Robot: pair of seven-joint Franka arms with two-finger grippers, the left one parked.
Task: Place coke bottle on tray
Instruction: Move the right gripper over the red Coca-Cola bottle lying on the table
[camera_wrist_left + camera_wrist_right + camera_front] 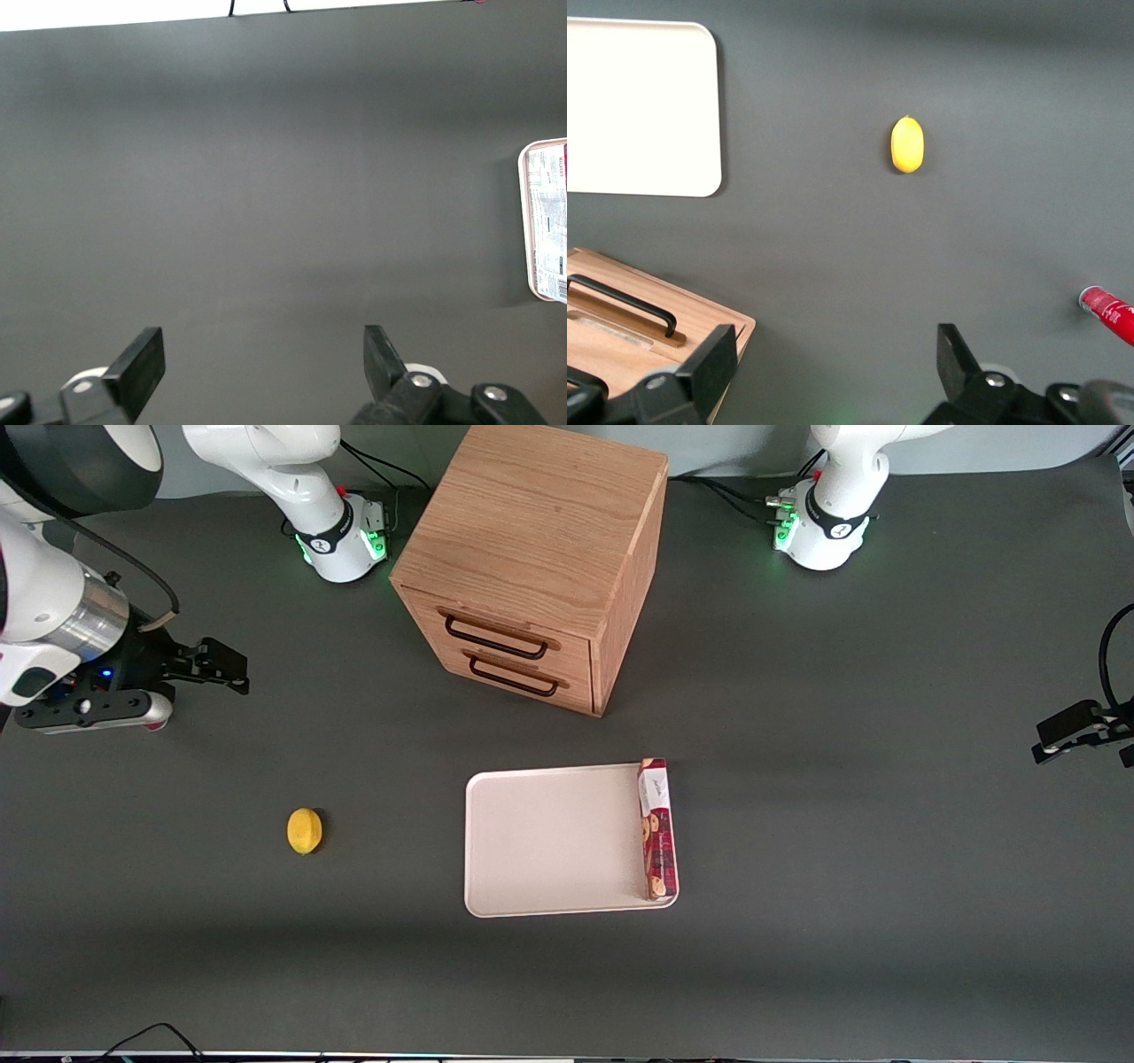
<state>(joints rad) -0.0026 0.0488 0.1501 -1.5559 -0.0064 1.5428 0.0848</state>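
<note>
The coke bottle [1106, 312] lies on the dark table; only its red base end shows in the right wrist view, beside my gripper. In the front view just a red sliver [157, 727] shows under the working arm's hand. My gripper [226, 669] hovers above the table at the working arm's end, open and empty, with its jaws wide apart [833, 354]. The off-white tray [532, 850] lies mid-table in front of the drawer cabinet, and it also shows in the right wrist view [638, 106].
A long red-brown cookie box [656, 828] lies on the tray along the edge toward the parked arm. A yellow lemon-like object [305, 830] sits between bottle and tray, nearer the front camera. The wooden drawer cabinet [532, 558] stands farther from the camera than the tray.
</note>
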